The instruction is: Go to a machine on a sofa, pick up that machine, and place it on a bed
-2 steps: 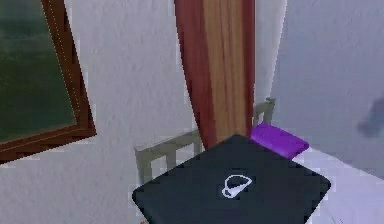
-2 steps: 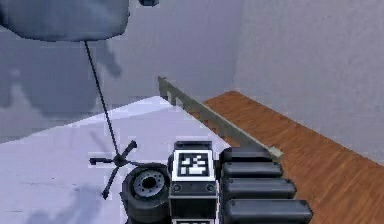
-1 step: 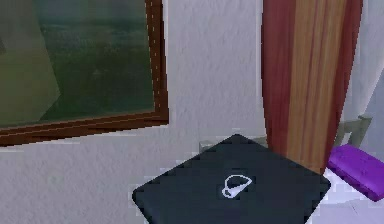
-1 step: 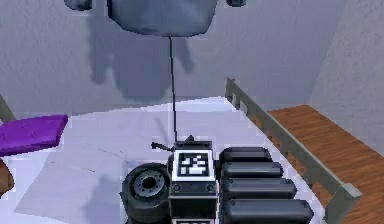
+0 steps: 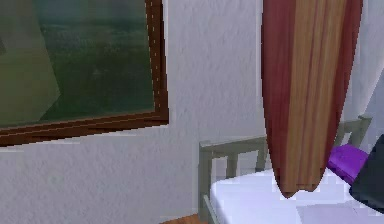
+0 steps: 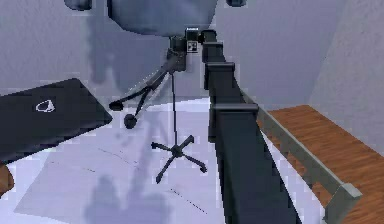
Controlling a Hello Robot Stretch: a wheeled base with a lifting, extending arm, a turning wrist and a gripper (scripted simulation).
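Arm bar [image 6: 240,150] is closest to cam and reaches out over the bed [image 6: 90,185]. Two white squares [image 6: 190,46] mark its far end. The gripper [image 6: 126,110] is left of them, fingers [image 6: 148,88] slanting down toward the sheet. Grip state: cannot tell. Cannot tell whether it holds anything either, since bedding sits right behind the tips.

Laptop [image 6: 45,115] is the machine here: dark, lid down, flat on the bed's white sheet and cut off by the arm side view's left edge. It is near the fingertips; touching or not, cannot tell. Its long axis runs left-right across that view, right end angled slightly farther out, short edge toward the gripper. Pale round mark [image 6: 42,105] on the lid, too small to read.

Thin dark rod with a star-shaped foot [image 6: 178,150] is on the sheet between the laptop and the arm bar; can't tell what it is. A grey-blue rounded bulk [image 6: 160,18] sits at the bed's far side. Wood floor [image 6: 315,130] runs beside the bed.

Forward view: grey headboard [image 5: 232,152], purple pillow [image 5: 350,160] on the bed, and a dark slab corner [image 5: 372,185] just beside the pillow. A red-orange surfboard is in front of the bed's head. The brown-framed window [image 5: 80,60] is well apart from the bed.
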